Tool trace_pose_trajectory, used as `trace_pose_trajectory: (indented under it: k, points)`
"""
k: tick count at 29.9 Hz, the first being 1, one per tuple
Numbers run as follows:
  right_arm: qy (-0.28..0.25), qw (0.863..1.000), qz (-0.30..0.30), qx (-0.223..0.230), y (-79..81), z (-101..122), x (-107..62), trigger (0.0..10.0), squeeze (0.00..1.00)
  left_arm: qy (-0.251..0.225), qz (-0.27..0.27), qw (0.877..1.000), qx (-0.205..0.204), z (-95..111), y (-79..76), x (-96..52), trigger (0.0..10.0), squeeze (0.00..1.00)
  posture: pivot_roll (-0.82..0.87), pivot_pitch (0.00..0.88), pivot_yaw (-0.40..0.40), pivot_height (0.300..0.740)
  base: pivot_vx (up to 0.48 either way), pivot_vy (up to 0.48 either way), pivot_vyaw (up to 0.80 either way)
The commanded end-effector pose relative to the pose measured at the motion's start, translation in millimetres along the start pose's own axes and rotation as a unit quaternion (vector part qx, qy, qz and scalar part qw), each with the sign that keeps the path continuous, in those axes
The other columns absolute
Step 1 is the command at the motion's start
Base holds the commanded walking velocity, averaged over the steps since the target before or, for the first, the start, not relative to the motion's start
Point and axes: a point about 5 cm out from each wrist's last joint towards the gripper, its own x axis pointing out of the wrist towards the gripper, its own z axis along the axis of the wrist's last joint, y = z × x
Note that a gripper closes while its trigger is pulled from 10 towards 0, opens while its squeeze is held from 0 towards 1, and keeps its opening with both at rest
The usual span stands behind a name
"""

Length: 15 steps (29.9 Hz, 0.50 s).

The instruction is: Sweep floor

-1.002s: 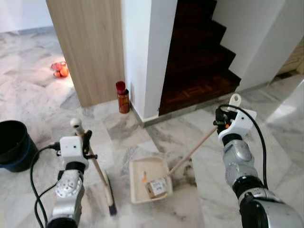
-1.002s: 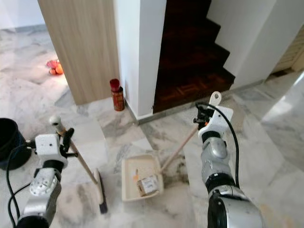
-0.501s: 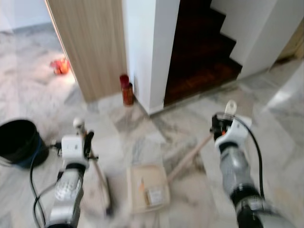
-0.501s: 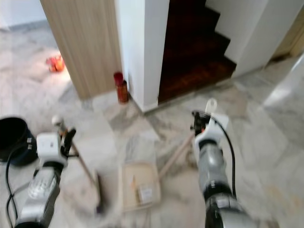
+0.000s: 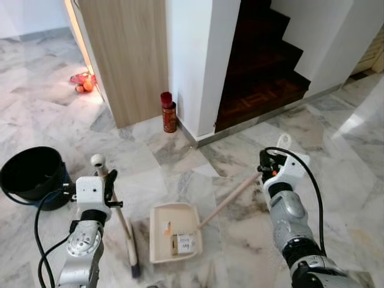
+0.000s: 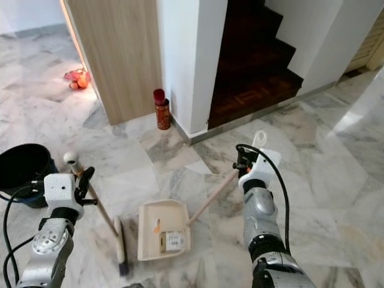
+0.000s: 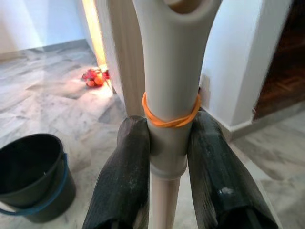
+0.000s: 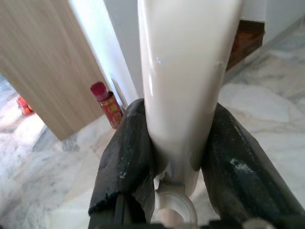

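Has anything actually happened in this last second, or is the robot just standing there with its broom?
Mostly the camera shifted: more of the bucket shows now. Both grips stayed: the left gripper clamps the broom, the right gripper the dustpan handle. The dustpan still rests on the floor with its litter.

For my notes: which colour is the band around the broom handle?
Orange. The band circles the cream broom handle, clearest in the left wrist view.

Broom (image 5: 123,225) and dustpan (image 5: 173,231), lower centre.
Cream dustpan flat on marble, holding scraps; broom slants left beside it.
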Motion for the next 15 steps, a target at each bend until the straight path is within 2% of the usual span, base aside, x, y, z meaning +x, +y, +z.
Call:
trace_pose_trajectory:
  k: [1, 15]
  points:
    - [-0.032, 0.999, 0.009, 0.003, 7.6, 13.3, 4.8, 10.0, 0.00, -0.009, -0.001, 1.000, 0.009, 6.3, 2.6, 1.6, 10.0, 0.00, 0.14, 0.080, -0.031, 0.740, 0.000, 0.266, 0.00]
    - [-0.029, 1.000, 0.006, 0.005, 7.5, 12.3, 3.3, 10.0, 0.00, 0.000, -0.001, 1.000, 0.008, 3.6, 2.6, -4.9, 10.0, 0.00, 0.14, 0.118, -0.030, 0.740, 0.000, 0.269, 0.00]
